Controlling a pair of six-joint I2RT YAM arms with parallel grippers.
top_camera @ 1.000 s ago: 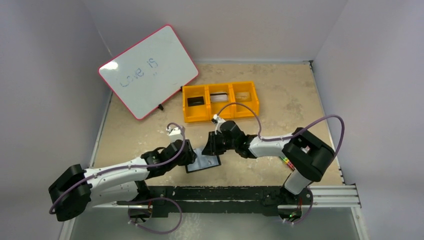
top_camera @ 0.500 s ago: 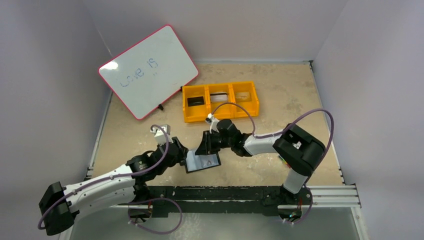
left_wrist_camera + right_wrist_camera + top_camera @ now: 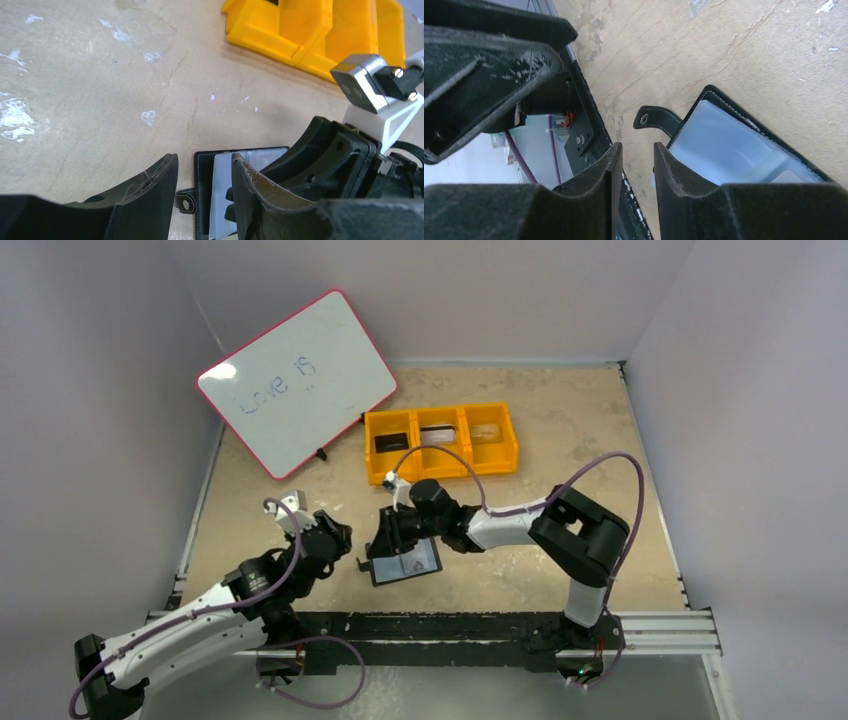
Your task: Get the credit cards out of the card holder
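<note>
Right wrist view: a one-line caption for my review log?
Right gripper, jaws narrowly parted, poised by the snap tab of the open card holder.

The only writing that can be read stands on the whiteboard point(image 3: 300, 380) with the pink rim, propped in the upper left of the top view. It is handwritten in a dark marker, slants upward along the board, and says "Love is". The cards point(image 3: 441, 435) in the orange tray point(image 3: 490, 465), at upper centre of the counter, carry print too small to make out.
</note>
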